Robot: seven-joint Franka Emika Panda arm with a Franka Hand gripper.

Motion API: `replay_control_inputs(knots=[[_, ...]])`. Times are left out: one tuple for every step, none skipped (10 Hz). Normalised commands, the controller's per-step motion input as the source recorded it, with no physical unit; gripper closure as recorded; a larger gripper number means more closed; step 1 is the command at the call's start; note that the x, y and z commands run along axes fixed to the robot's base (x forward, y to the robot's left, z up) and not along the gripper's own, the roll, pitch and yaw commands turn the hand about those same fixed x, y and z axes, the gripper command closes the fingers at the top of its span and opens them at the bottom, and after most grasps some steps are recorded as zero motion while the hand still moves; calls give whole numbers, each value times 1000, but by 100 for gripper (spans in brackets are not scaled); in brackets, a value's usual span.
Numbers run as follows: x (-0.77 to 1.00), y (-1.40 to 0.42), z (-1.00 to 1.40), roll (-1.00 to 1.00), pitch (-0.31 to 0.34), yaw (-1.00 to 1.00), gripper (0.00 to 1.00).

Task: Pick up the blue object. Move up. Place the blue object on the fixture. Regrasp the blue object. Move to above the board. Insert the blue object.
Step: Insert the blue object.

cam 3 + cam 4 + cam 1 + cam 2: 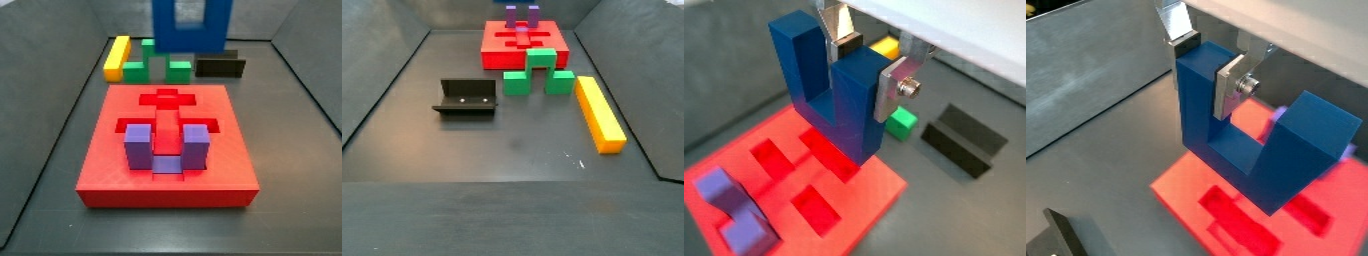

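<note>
My gripper (865, 70) is shut on one prong of the blue object (842, 100), a dark-blue U-shaped block held with its prongs up; the same grip shows in the second wrist view (1209, 65). The blue object (1260, 150) hangs over the red board (798, 190), clear of its recesses. In a side view the blue object (191, 35) is at the top edge above the board's (114, 165) far end; the gripper is cut off there. The black fixture (466, 97) stands empty beside the board (496, 45); it also shows in a wrist view (965, 140).
A lavender-purple U-shaped block (167, 148) sits in the board's near recess. A green arch block (539, 78) and a long yellow bar (600, 112) lie on the floor by the board. Grey walls enclose the dark floor.
</note>
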Motion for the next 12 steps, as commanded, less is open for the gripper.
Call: replay_control_inputs(knots=[[0, 131, -680, 23, -264, 200, 100], [-77, 43, -609, 27, -316, 306, 100], [-123, 20, -591, 36, -324, 326, 100], [-111, 0, -586, 7, -327, 300, 100], [-60, 0, -506, -21, -280, 154, 100], [0, 0, -414, 0, -194, 0, 100], [-37, 23, -303, 20, -54, -117, 100], [-43, 80, -109, 43, 43, -260, 100], [0, 117, -63, 87, 234, -320, 100], [0, 69, -77, 104, 239, -306, 100], [0, 0, -177, 71, 129, -263, 100], [-83, 0, -180, 46, 49, -166, 100]])
